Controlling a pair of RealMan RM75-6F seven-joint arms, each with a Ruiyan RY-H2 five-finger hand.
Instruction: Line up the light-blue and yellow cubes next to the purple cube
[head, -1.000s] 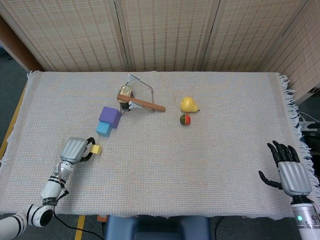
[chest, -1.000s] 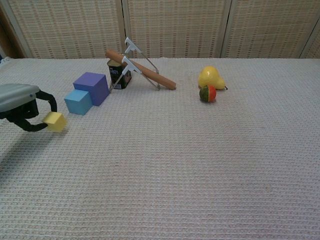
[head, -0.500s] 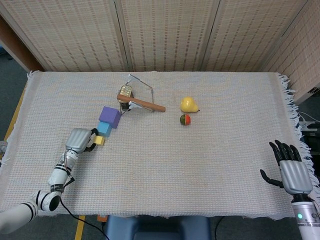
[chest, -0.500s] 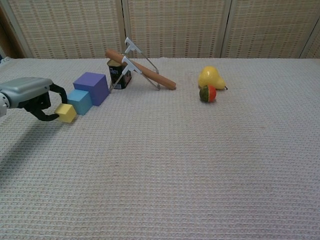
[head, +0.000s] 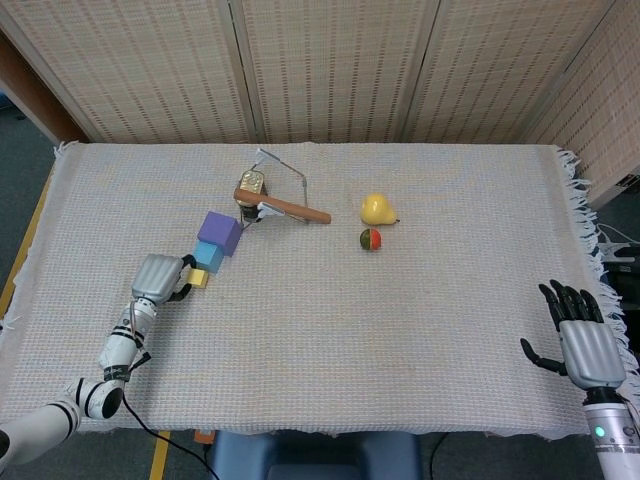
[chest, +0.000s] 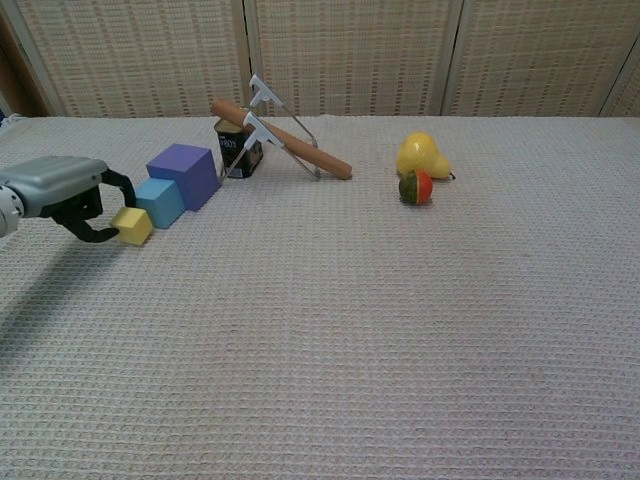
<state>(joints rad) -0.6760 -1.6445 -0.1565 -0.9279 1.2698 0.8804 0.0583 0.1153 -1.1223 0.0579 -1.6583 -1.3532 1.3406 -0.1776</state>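
Observation:
A purple cube (head: 219, 233) (chest: 184, 175) stands left of centre on the cloth, and a light-blue cube (head: 208, 256) (chest: 160, 202) touches its near-left side. The small yellow cube (head: 198, 278) (chest: 132, 225) sits just in front of the light-blue one, in line with both. My left hand (head: 160, 277) (chest: 62, 194) pinches the yellow cube between curled fingers, low at the cloth. My right hand (head: 582, 342) hangs open near the table's right front corner, far from the cubes; the chest view does not show it.
Behind the purple cube lies a small can (head: 250, 187) (chest: 238, 152) with a wooden-handled metal tool (head: 290, 207) (chest: 290, 145) across it. A yellow pear (head: 376, 209) (chest: 422, 156) and a red-green ball (head: 370, 239) (chest: 415, 187) sit right of centre. A white woven cloth (head: 400, 330) covers the table.
My left hand carried the yellow cube away from me and to the right, bringing it up against the light-blue cube's near side. In the last half second it barely moved. The right hand stayed still.

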